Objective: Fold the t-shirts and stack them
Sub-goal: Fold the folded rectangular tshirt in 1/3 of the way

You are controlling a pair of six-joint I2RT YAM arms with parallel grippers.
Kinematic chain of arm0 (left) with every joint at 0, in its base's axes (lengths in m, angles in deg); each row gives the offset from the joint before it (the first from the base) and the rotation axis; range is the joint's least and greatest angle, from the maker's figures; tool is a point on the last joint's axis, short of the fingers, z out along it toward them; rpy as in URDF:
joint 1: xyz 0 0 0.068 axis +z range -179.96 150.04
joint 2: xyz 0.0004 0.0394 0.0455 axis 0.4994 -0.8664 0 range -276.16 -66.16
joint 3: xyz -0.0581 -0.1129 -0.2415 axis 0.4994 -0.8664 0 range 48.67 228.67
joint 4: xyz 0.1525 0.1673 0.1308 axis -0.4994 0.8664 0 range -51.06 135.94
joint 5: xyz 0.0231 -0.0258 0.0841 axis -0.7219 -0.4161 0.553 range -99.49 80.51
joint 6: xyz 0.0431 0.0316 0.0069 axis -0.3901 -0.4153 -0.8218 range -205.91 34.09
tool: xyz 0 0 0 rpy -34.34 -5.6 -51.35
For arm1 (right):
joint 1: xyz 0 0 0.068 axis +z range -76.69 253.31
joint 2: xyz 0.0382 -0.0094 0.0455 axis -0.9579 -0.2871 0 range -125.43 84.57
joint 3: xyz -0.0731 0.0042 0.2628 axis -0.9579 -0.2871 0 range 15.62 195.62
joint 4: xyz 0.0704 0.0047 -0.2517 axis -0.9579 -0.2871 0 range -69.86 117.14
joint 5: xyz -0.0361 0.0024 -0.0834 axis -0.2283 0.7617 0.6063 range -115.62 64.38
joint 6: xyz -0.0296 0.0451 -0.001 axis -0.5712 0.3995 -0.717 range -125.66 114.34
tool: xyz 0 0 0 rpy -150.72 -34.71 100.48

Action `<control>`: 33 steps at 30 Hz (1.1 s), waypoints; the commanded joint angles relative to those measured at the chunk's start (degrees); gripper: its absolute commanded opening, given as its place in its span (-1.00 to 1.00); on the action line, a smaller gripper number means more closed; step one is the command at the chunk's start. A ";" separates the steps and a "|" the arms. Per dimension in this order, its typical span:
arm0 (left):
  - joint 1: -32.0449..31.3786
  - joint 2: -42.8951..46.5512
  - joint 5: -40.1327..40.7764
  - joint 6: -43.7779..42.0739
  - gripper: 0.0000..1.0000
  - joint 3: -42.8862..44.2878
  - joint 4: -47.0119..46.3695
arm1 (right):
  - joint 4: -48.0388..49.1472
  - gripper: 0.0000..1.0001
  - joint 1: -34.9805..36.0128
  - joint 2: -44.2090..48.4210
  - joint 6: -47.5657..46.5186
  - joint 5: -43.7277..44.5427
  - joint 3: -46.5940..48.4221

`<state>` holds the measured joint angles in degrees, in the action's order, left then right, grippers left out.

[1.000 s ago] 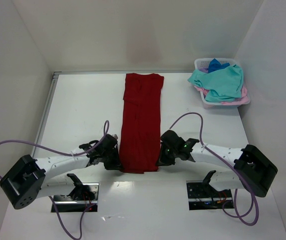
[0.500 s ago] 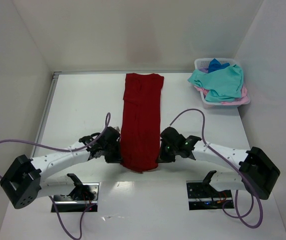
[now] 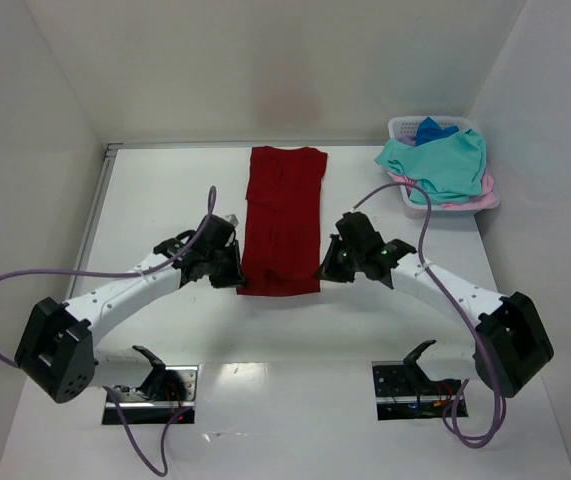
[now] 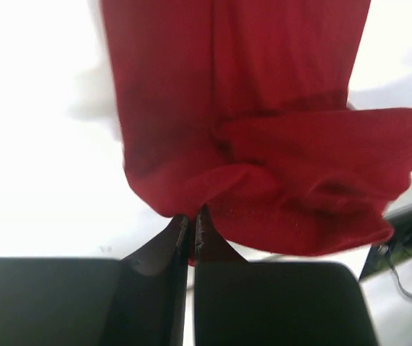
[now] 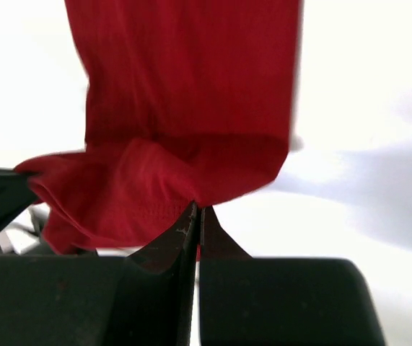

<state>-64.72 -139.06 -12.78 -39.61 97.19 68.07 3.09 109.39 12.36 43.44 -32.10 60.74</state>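
A dark red t-shirt [image 3: 283, 210] lies as a long strip down the middle of the table, its near end lifted and carried back over itself. My left gripper [image 3: 237, 278] is shut on that end's left corner, and the pinched cloth [image 4: 263, 194] hangs in front of its closed fingertips [image 4: 182, 223]. On the right corner my right gripper [image 3: 322, 272] is likewise shut, with red cloth [image 5: 177, 187] bunched at its tips [image 5: 190, 214]. A teal t-shirt [image 3: 440, 165], a pink one [image 3: 455, 203] and a blue one [image 3: 430, 130] are heaped in the basket.
A pale slotted laundry basket [image 3: 402, 127] stands at the back right by the wall. White walls close in the table on the left, back and right. Purple cables loop from both arms. Two mounting plates [image 3: 150, 392] sit at the near edge.
Both grippers closed on the shirt's near corners, then moved away from the bases toward the back, carrying the near end up over the strip. The visible strip is now shorter.
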 commanded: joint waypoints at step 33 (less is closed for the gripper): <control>17.89 -37.04 -16.93 -17.39 -1.00 33.92 -9.26 | 9.02 -1.00 -14.54 -34.49 -14.38 -2.57 32.48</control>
<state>-47.33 -174.65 -27.45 -55.78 127.72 60.35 8.44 95.16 -20.03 30.66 -33.68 89.00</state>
